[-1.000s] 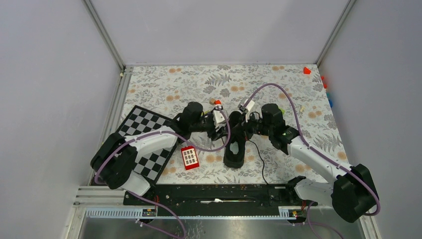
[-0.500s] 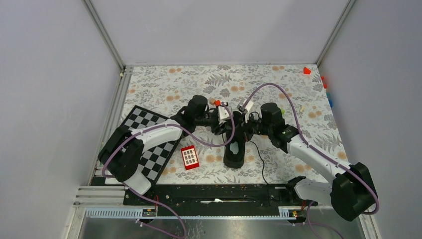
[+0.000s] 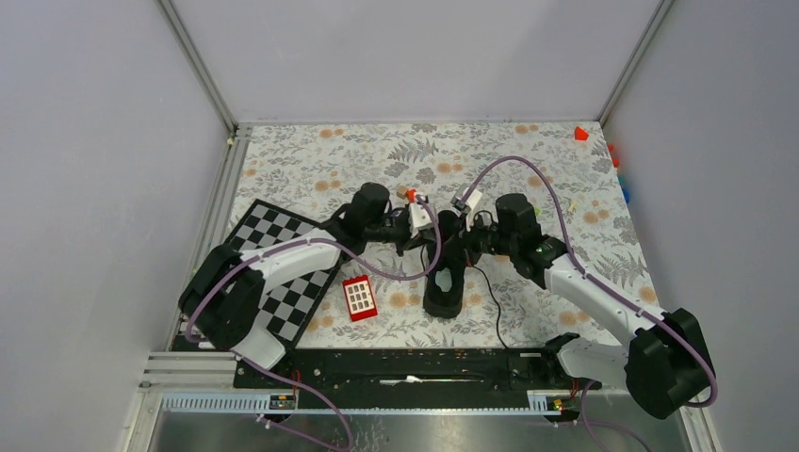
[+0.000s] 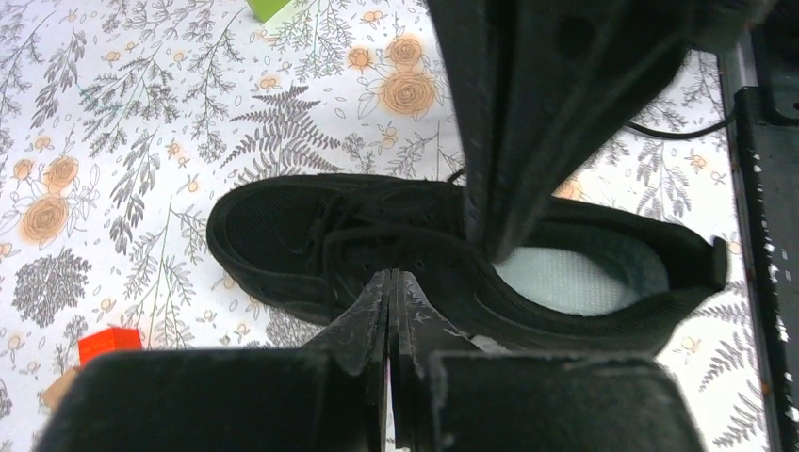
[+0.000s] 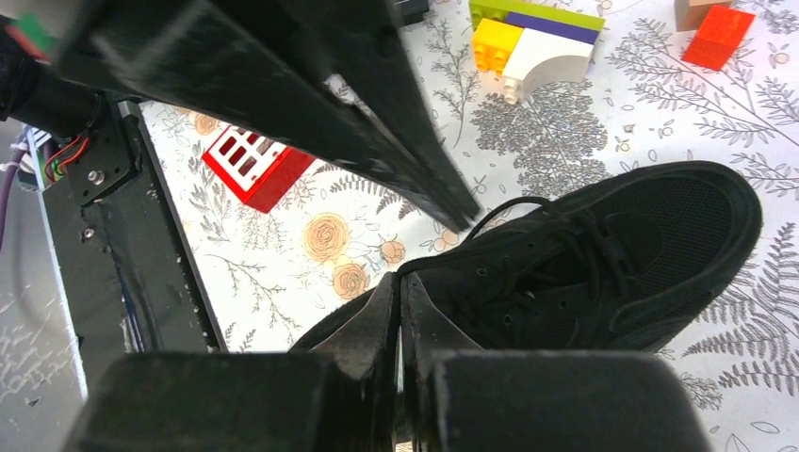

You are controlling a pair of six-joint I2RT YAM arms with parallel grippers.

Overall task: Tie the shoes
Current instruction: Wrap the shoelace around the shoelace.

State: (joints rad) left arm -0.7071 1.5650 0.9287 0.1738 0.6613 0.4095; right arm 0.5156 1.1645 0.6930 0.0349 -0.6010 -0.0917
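Your left gripper (image 4: 389,282) has its fingers pressed together directly over the laced side of the shoe (image 4: 283,226), tips at or just above the black upper; you cannot tell whether a lace is caught between them. A second ago those fingers stood spread; since then the jaws have closed. Your right gripper (image 5: 398,282) is pressed together as well, as before, with its tips at the shoe's edge beside the eyelets. A thin lace (image 5: 513,202) arcs just beyond them, but whether it is pinched is unclear. Both forearms stretch forward from the bases and bend inward, so the wrists face each other across the shoe, each gripper's fingers crossing the other's wrist view as a dark wedge. The shoe sits on its sole on the floral cloth (image 3: 311,160), between the two grippers, with its pale insole (image 4: 565,278) showing. Left of the right gripper's tips lies a red block with a white grid (image 5: 256,165); farther ahead sit a yellow, white, green and purple brick cluster (image 5: 532,42) and a red brick (image 5: 721,24). Beneath the left forearm lies a checkerboard (image 3: 273,235).
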